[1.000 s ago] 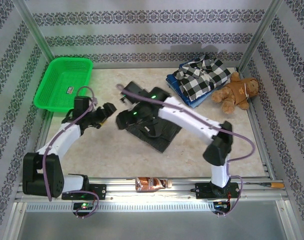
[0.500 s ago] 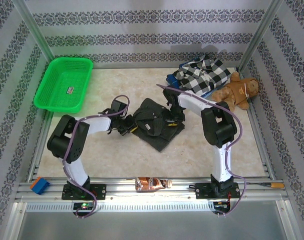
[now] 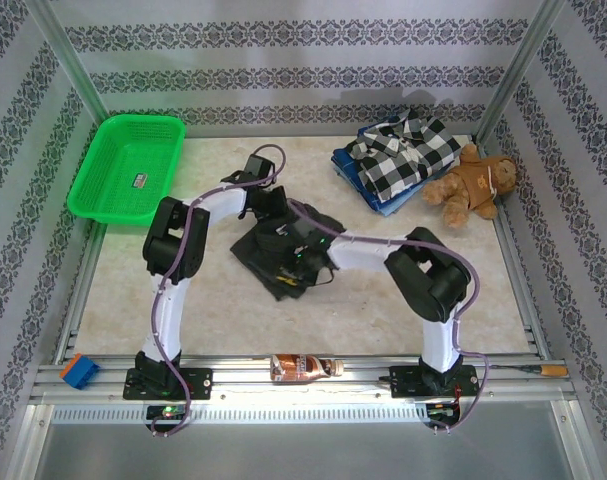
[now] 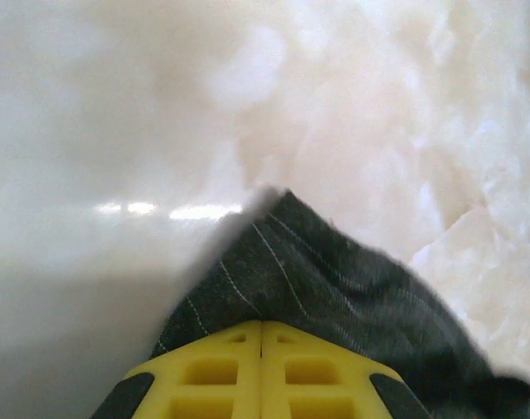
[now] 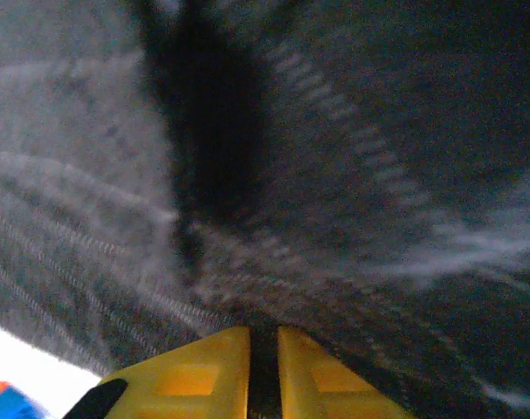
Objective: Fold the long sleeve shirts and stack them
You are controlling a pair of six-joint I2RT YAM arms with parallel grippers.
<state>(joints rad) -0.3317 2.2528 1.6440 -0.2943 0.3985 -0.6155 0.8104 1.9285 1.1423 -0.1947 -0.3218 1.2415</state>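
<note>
The dark charcoal pinstriped shirt (image 3: 283, 240) lies bunched at the table's middle. My left gripper (image 3: 271, 204) is at its far edge; in the left wrist view its yellow fingers (image 4: 230, 367) meet, pinching a corner of the pinstriped shirt (image 4: 334, 279) above the pale table. My right gripper (image 3: 301, 258) sits on the shirt's near middle; its fingers (image 5: 203, 375) stand a narrow slit apart with dark shirt cloth (image 5: 352, 175) caught between them. The black-and-white checked flannel shirt (image 3: 403, 150) lies folded on a blue garment (image 3: 381, 198) at the back right.
A brown teddy bear (image 3: 473, 185) sits beside the folded pile. A green basket (image 3: 128, 165) stands at the back left. On the near rail lie a brown bottle (image 3: 303, 367), a blue block (image 3: 78, 370) and a screwdriver (image 3: 543, 370).
Both grippers have gone from open to shut, the right only nearly so, on the charcoal shirt. The left moved to its far edge, the right to its near middle, and the shirt has bunched and shifted left.
</note>
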